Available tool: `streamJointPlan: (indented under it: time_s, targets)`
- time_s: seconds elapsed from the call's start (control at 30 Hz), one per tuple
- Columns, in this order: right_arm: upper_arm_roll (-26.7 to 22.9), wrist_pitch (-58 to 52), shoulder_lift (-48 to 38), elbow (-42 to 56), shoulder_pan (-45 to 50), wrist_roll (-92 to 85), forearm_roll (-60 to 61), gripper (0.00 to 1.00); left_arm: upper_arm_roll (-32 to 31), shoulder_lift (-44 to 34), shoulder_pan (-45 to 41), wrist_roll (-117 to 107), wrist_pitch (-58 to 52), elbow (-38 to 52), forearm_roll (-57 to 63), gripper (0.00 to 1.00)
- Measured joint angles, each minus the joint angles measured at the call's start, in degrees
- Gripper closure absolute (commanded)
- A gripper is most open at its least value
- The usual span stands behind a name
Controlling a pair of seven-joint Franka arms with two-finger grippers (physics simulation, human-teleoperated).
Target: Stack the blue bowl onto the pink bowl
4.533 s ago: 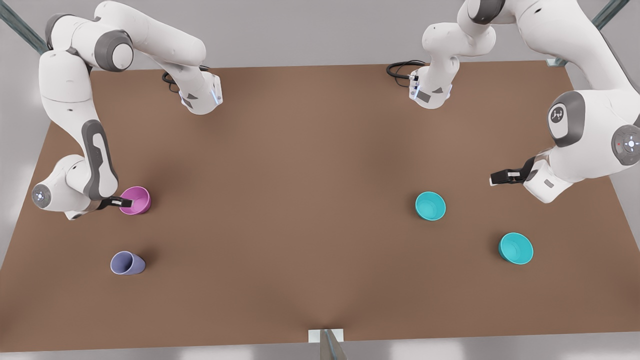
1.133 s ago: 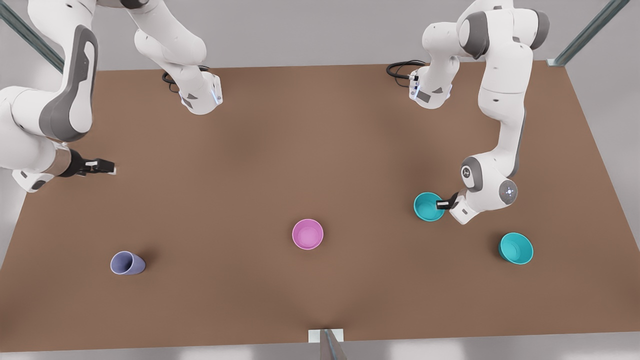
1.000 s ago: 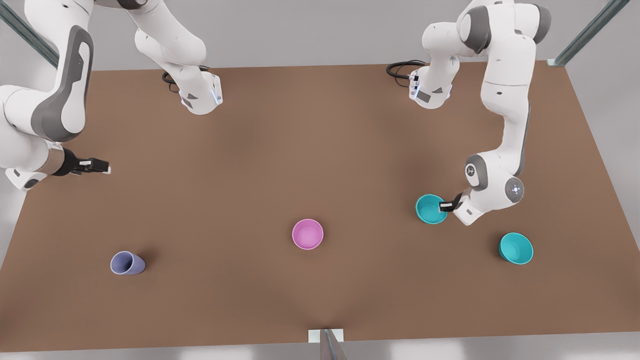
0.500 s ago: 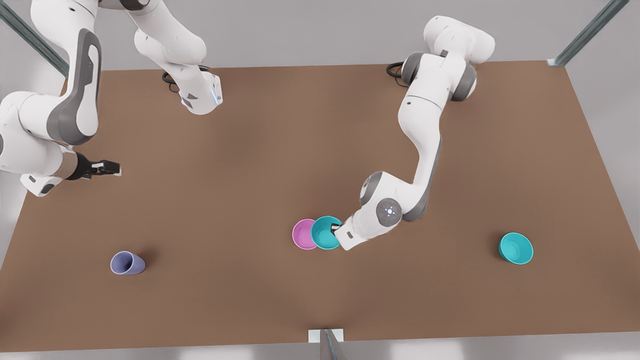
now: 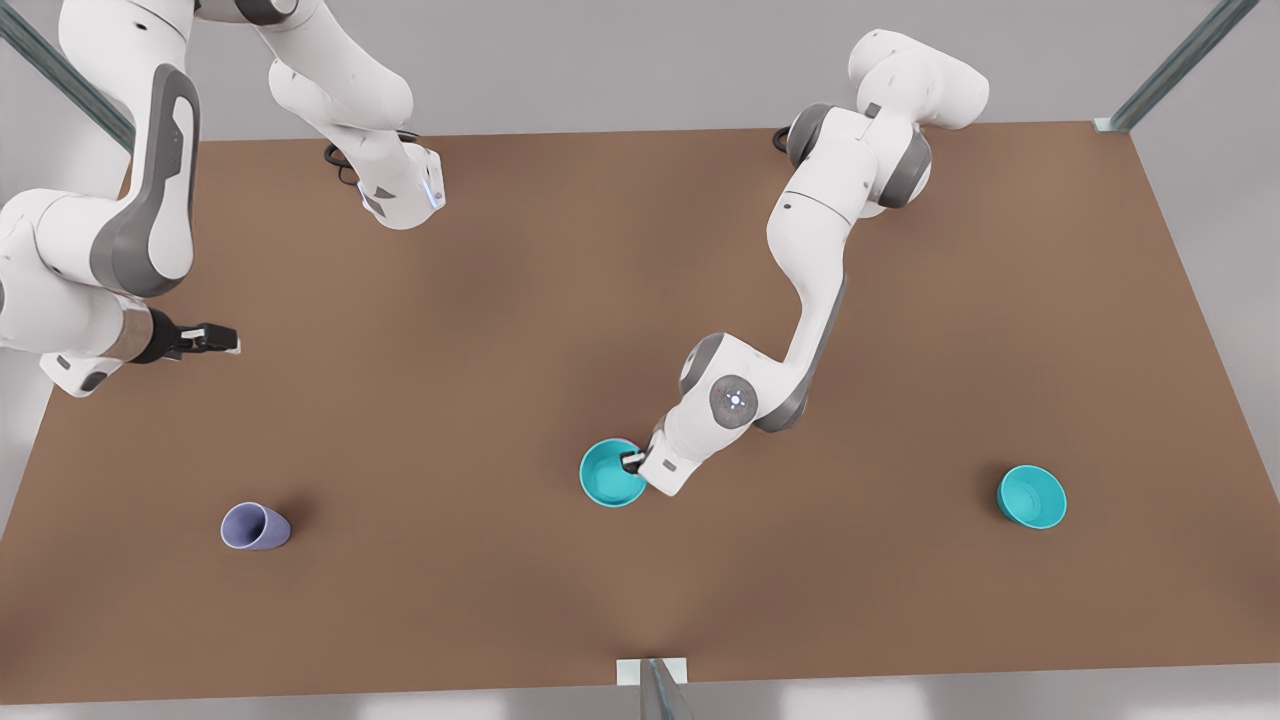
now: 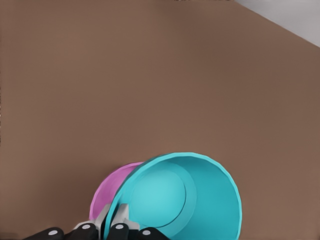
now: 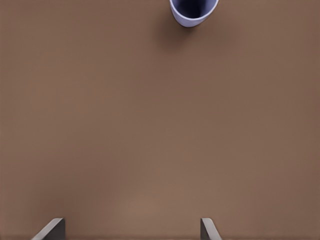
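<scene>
Alignment of the two bowls is what the release depends on. In the front view the blue bowl (image 5: 612, 474) sits at lower centre of the frame, directly over the spot where the pink one rests, hiding it completely from above. The left wrist view tells more: the pink bowl (image 6: 111, 189) peeks out as a crescent behind and under the blue bowl's (image 6: 176, 197) wall, so the blue bowl looks tilted or slightly offset rather than squarely nested. Whether its base already touches the pink bowl's inside cannot be told.

The left gripper (image 5: 632, 463) pinches the blue bowl's rim on the side toward the front view's right, fingers closed narrowly over the wall, one inside and one outside. Its arm reaches down from the upper right of the frame, elbow bent, wrist low over the tabletop (image 5: 640, 300).

The right gripper (image 5: 222, 341) waits at the left edge of the front view, well apart from both bowls, fingers spread wide, with the lavender cup (image 7: 193, 12) ahead of it in its wrist view.

A second teal bowl (image 5: 1031, 496) stands untouched at lower right. The likely remaining step is a small levelling or lowering before letting go.
</scene>
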Motion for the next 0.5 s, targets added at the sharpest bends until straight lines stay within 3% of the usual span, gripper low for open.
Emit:
streamJointPlan:
  time_s: [0.5]
  targets:
    - [0.0, 0.2, 0.8, 0.28, -0.28, -0.57, 0.0, 0.0, -0.71, -0.19, -0.08, -10.84, -3.9, -2.12, -0.2, 0.79]
